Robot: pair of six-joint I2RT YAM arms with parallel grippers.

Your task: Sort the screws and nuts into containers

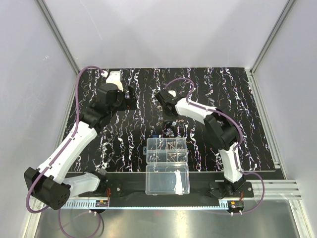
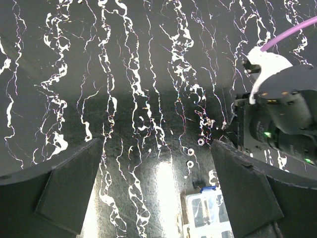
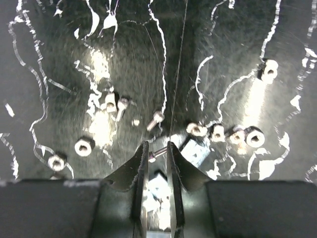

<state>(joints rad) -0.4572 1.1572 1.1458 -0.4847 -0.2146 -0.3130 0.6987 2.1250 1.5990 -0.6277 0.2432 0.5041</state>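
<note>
The right end effector [image 3: 157, 161] is low over the black, white-streaked mat [image 1: 237, 99], just far of the clear organizer box. Its 2 fingers [image 3: 140, 166] are drawn in to a narrow gap, and 1 slim screw [image 3: 156, 154] sits crosswise between the tips, pinched there. Loose nuts [image 3: 84, 146] lie on the mat on both sides of the fingers: a few to the left, a row of several to the right, and 1 more far right. Other loose screws [image 3: 156, 119] lie just beyond the tips. A small blue piece [image 2: 208, 188] lies between this scatter and the box.

The containers [image 1: 155, 145], the divided half of the box, sit near the middle of the surface's near edge. Some right-hand compartments already hold slim metal pieces. The undivided lid half [image 1: 167, 191] lies open flat on the near side, touching the divided half.

The left end effector [image 2: 156, 144] hangs above the mat to the far left, well apart from the parts, jaws spread wide and holding nothing.
</note>
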